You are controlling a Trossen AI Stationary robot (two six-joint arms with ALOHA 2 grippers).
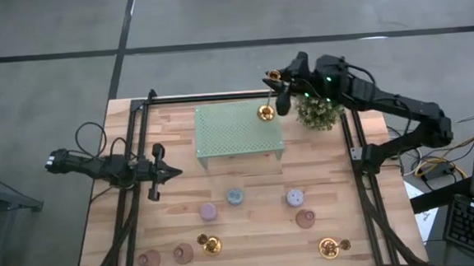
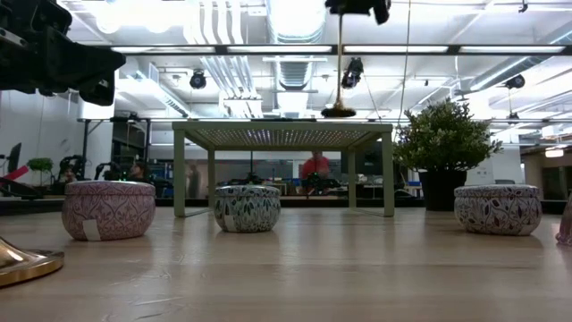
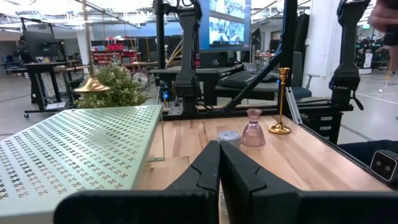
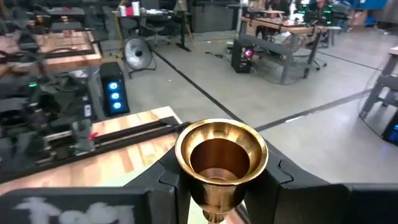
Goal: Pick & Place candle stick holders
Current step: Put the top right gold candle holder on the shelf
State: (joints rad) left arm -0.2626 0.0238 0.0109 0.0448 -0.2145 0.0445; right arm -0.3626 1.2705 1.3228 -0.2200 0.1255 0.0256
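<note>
My right gripper (image 1: 282,95) is shut on a gold candlestick (image 1: 265,113) over the far right corner of the pale green perforated stand (image 1: 237,133). In the low view its round base (image 2: 339,112) is at or just above the stand's top (image 2: 282,125); I cannot tell if they touch. Two more gold candlesticks (image 1: 209,244) (image 1: 333,246) stand near the table's near edge. Several small pastel holders (image 1: 235,197) (image 1: 295,197) (image 1: 182,253) stand between the stand and that edge. My left gripper (image 1: 173,173) is shut and empty at the left of the stand. My right gripper pinches the candlestick's stem just below its top cup (image 4: 221,152), one finger (image 4: 165,180) on either side. The fingers come from the table's far right, slanting down. The candlestick hangs upright below them, its stem (image 2: 340,72) straight down.
A bushy potted plant (image 1: 318,111) stands right beside the stand's far right corner, close to the held candlestick. A pink glass holder (image 3: 253,129) and a small tin (image 3: 229,137) show ahead of my left gripper. A black frame (image 1: 353,142) borders the table.
</note>
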